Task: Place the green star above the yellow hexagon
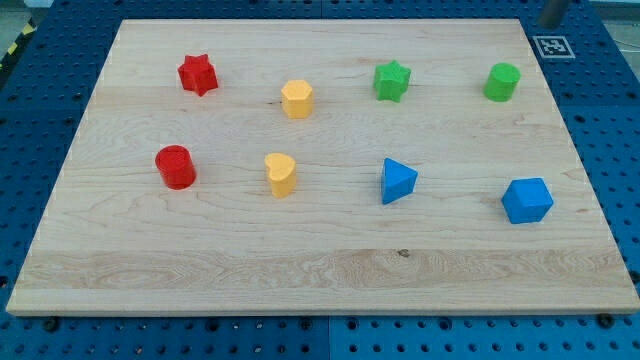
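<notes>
The green star (392, 81) lies in the upper right part of the wooden board (320, 270). The yellow hexagon (297, 99) lies to its left and slightly lower, about two blocks' widths of bare wood between them. My tip (547, 23) shows at the view's top right corner, just off the board's top edge. It is far to the right of and above the green star, and touches no block.
A green cylinder (502, 82) lies right of the green star. A red star (198, 74) is at upper left. Below lie a red cylinder (176, 166), a yellow heart (281, 174), a blue triangle (397, 181) and a blue cube-like block (527, 200).
</notes>
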Robot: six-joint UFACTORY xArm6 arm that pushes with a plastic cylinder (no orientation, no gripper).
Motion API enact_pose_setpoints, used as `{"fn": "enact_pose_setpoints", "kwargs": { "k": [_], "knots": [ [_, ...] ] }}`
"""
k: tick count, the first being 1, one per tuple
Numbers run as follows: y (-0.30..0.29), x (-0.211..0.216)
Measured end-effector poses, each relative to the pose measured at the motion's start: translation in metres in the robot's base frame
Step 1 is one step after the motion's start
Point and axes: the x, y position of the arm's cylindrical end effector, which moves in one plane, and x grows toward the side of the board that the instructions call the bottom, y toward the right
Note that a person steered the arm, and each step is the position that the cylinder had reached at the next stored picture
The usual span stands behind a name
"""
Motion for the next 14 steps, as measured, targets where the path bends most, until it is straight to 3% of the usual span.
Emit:
{"fn": "enact_pose_setpoints", "kwargs": {
  "k": [1, 3, 4, 6, 9, 10, 11, 13, 14],
  "knots": [
    [0.006, 0.007],
    [0.011, 0.062],
    [-0.006, 0.063],
    [-0.112, 0.056],
    [-0.19, 0.128],
    [-0.243, 0.14],
    [-0.291, 0.138],
    [-0.241, 0.115],
    [-0.249, 0.095]
  ]
}}
